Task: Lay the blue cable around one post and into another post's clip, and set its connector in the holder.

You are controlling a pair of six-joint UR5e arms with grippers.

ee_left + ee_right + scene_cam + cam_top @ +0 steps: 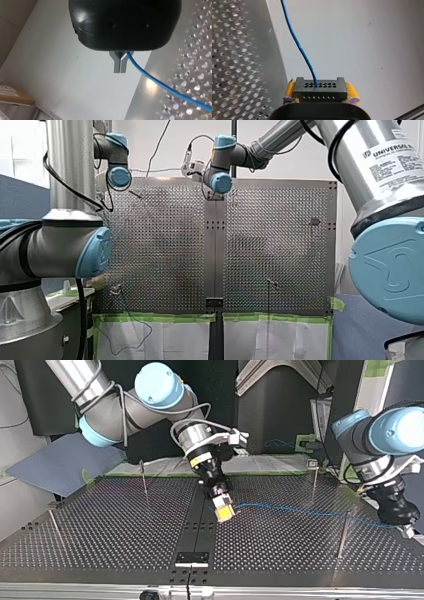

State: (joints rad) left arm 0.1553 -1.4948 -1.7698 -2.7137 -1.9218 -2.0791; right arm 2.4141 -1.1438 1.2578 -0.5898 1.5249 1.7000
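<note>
Grey perforated metal table (125,525) fills the workspace, with thin upright metal posts standing on it, one near my left arm (342,535) and one with a small head further back (313,472). My right gripper (223,510) hangs high over the middle of the table. In its wrist view the yellow pads (350,91) are pressed on both sides of the black rectangular connector with rows of holes (320,90). The thin blue cable (300,511) leaves this connector and runs above the table to my left gripper (402,522) at the top view's right. In the left wrist view the metal fingers (120,68) stand together, and the cable comes out at their root, so I judge they are clamped on it. The cable is not yet around any post or in any clip, so the routing is at its beginning. Risk is, I think, in the tension. If the arms go apart too much, the cable can slide through the smooth metal fingers or pull on its joint with the connector. If it sags, it can catch on the wrong post. The connector could also turn between the pads.
</note>
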